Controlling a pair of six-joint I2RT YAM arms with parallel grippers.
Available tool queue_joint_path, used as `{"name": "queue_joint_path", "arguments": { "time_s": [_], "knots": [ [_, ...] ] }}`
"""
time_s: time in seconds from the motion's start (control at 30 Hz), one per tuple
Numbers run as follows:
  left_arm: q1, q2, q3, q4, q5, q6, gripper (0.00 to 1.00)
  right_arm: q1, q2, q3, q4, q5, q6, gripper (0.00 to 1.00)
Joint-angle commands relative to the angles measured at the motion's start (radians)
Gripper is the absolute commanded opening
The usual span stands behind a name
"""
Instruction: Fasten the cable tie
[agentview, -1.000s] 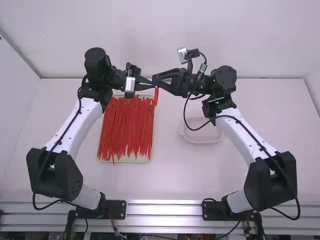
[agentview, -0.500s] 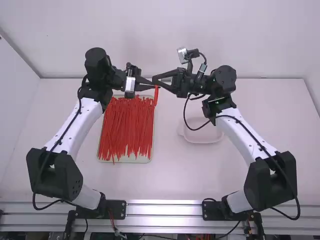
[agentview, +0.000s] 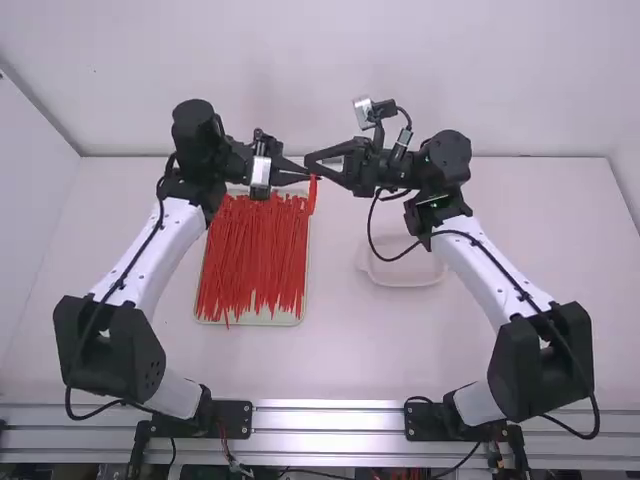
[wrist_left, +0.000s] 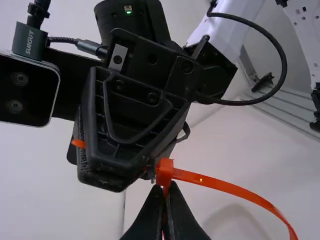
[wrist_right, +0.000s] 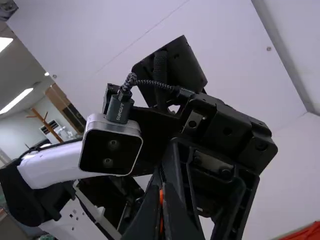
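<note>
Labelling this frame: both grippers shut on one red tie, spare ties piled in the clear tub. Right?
One slip. The left gripper and right gripper are both shut on one red tie, but the spare ties are piled on the flat tray, beside the clear tub, not in it. The high view shows this.

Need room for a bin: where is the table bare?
Bare white table: in front of the beige tray of red cable ties and clear plastic tub; right of the tub. Crowded: tray's far end, where left claw and right claw grip one red tie.
</note>
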Motion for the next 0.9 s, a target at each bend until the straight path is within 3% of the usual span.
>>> {"name": "queue_joint_path", "arguments": {
  "time_s": [0.0, 0.87],
  "knots": [
    [-0.008, -0.005, -0.040, -0.008, -0.001, 0.007, 0.02, 0.002, -0.013, 0.028, 0.022, 0.013, -0.007, 0.00],
    [-0.008, -0.005, -0.251, -0.011, -0.055, 0.074, 0.02, 0.003, -0.013, 0.028, 0.023, 0.014, -0.007, 0.00]
  ]
}}
